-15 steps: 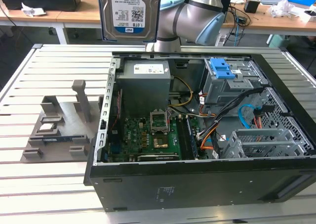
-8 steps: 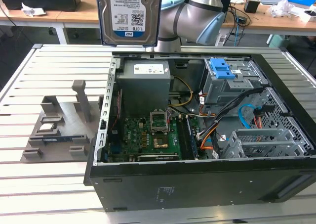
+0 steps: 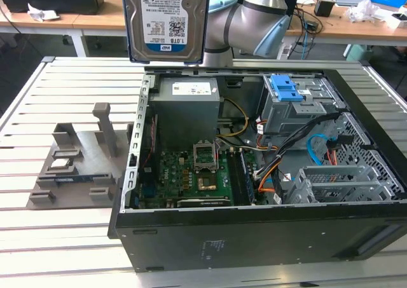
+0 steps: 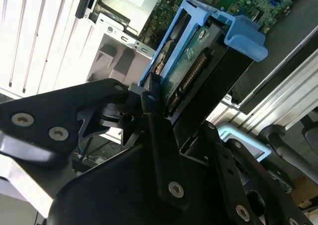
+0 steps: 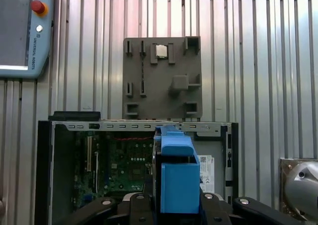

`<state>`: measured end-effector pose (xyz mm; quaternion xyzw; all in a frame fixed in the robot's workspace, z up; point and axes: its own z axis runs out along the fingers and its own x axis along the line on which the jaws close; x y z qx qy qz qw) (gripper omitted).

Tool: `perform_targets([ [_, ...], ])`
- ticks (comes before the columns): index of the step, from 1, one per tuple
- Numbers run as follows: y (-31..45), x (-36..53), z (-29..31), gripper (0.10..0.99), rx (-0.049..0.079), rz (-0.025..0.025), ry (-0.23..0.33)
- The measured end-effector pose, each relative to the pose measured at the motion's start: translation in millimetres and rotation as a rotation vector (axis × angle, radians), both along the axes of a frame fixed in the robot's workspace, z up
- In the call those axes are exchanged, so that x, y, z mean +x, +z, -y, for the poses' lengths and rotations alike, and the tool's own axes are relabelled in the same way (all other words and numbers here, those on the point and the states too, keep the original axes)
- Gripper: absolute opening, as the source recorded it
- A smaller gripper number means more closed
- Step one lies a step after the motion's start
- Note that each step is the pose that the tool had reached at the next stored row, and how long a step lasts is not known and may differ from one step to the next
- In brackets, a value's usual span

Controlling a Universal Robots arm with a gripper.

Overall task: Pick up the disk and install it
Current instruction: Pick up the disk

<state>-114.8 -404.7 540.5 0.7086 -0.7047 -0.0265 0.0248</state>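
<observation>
The disk (image 3: 165,21), silver with a white-and-blue label, hangs upright high above the open computer case (image 3: 254,237), over its back left corner near the grey power-supply box (image 3: 187,103). In both wrist views my gripper (image 4: 159,98) (image 5: 174,207) is shut on the disk (image 4: 194,61), its black fingers (image 4: 149,103) clamping one end. The disk's blue carrier frame (image 5: 176,178) points away from the wrist toward the case (image 5: 64,175) below. In the exterior view the disk's upper part and the gripper are cut off by the picture's edge.
Inside the case a drive cage with a blue latch (image 3: 289,88) stands at the back right, and a metal cage (image 3: 337,183) sits at the front right among cables. A grey fixture plate (image 3: 76,161) lies at the exterior view's left. A pendant (image 5: 20,31) rests on the slatted table.
</observation>
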Motion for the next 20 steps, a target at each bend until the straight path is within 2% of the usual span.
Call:
perform_targets([
  [13,0.0,0.0,18.9,0.361,-0.001,0.0001,0.000],
  [20,0.0,-0.1,35.6,0.361,-0.002,0.0001,0.000],
])
